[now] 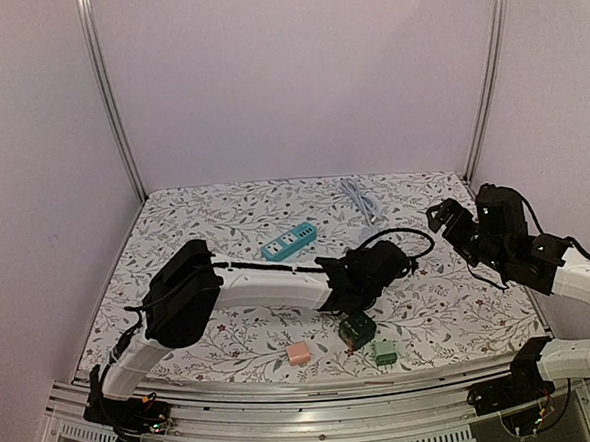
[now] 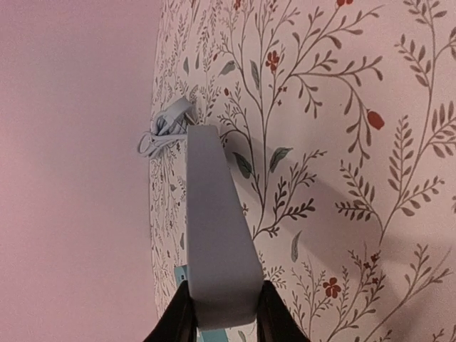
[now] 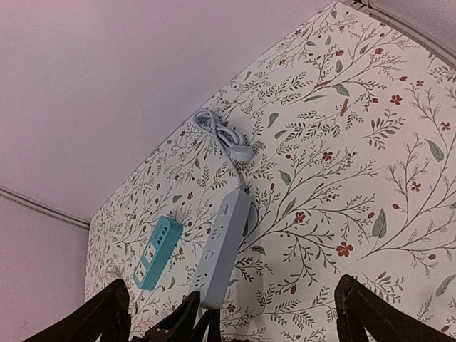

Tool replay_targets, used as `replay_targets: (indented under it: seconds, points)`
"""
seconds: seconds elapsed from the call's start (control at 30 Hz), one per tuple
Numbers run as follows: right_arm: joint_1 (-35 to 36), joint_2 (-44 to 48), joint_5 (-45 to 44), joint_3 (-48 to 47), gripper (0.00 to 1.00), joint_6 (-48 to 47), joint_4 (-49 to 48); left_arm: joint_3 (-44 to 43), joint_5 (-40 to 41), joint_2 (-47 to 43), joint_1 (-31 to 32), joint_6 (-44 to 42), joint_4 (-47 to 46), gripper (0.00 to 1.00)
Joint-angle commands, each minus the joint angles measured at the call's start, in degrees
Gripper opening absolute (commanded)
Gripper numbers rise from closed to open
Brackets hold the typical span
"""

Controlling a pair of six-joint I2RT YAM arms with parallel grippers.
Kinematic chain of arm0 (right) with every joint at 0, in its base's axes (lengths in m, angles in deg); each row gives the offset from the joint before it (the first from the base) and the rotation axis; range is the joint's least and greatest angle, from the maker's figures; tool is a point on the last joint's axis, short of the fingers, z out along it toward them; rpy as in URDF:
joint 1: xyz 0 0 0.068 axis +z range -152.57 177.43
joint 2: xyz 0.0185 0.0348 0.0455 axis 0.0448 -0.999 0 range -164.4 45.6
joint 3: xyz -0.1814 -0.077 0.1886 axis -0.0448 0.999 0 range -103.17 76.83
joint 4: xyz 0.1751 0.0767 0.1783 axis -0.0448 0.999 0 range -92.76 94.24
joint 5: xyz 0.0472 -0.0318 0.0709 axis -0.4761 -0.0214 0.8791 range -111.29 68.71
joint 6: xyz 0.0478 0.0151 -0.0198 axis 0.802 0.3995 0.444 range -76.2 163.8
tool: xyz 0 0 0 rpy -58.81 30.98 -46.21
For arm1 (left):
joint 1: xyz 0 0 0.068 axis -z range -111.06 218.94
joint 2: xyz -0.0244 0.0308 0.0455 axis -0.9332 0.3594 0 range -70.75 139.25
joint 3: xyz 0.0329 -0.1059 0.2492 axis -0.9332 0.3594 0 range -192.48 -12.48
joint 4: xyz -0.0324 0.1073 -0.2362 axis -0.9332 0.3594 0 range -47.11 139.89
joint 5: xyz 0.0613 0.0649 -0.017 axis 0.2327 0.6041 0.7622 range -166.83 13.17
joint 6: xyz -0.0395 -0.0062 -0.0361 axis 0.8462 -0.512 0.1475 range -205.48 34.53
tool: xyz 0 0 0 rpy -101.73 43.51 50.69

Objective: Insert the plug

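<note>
My left gripper (image 2: 224,296) is shut on the near end of a pale grey power strip (image 2: 214,228) and holds that end raised off the table. The strip also shows in the right wrist view (image 3: 224,246), sockets up, with its coiled grey cable (image 3: 224,135) behind it. In the top view the left gripper (image 1: 376,264) is at mid-table and hides the strip. My right gripper (image 1: 443,217) is open and empty, in the air to the right of the strip. A dark green plug (image 1: 357,327) lies near the front edge.
A teal power strip (image 1: 288,241) lies left of the grey one, also in the right wrist view (image 3: 158,251). A pink adapter (image 1: 298,353) and a light green adapter (image 1: 385,352) lie by the front edge. Pink walls enclose the floral-covered table (image 1: 224,210).
</note>
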Motion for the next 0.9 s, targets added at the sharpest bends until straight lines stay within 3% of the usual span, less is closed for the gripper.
replay_targets:
  seconds: [0.0,0.1,0.3,0.6,0.87]
  points:
    - [-0.2,1.9,-1.8,0.2,0.99,-1.3,3.6,-3.6,-3.5,2.5,1.6,3.0,7.6,0.32]
    - [-0.2,3.1,-2.3,-0.1,0.99,-1.7,4.7,-4.2,-5.3,2.0,2.1,3.9,9.4,0.47]
    - [-0.2,5.2,-3.2,-1.1,0.99,-2.6,7.1,-4.5,-12.5,-1.3,2.6,7.5,13.8,0.63]
    - [-0.2,4.9,-2.4,-5.3,0.99,-6.4,11.5,0.2,-23.4,-13.6,1.4,16.4,14.3,0.79]
    - [-0.2,2.4,2.7,-8.3,0.99,-17.5,10.8,13.5,-26.3,-27.4,-1.9,25.5,8.0,0.88]
